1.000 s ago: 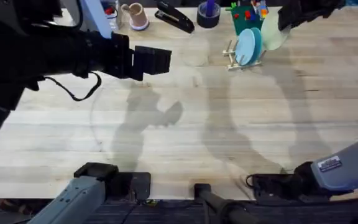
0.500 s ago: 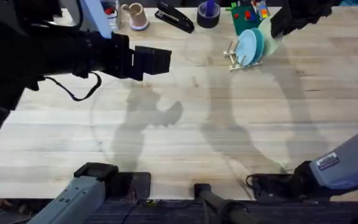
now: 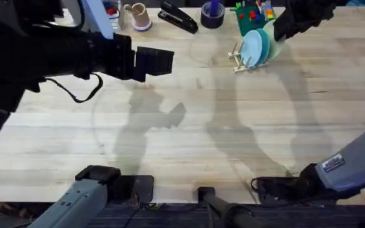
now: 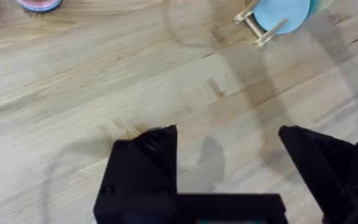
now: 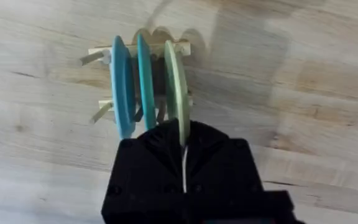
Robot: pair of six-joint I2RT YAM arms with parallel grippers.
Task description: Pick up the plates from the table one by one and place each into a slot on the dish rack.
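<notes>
Three pastel round plates stand in the small wooden dowel rack [image 5: 143,78] near the tabletop's [image 3: 246,126] far edge, the right gripper [image 5: 184,144] clamped on the pale yellow-cream plate [image 5: 175,84], the left gripper [image 4: 229,140] wide open, empty.

A lab-like workbench: plank table [image 3: 233,126] cluttered with stapler [image 3: 178,16], dark cup [image 3: 212,15] and mug [image 3: 138,16].

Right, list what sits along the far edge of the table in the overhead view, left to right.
Pink mug → black stapler → dark cup with a purple item → green block board → right gripper, shut on the cream plate at the rack.
</notes>
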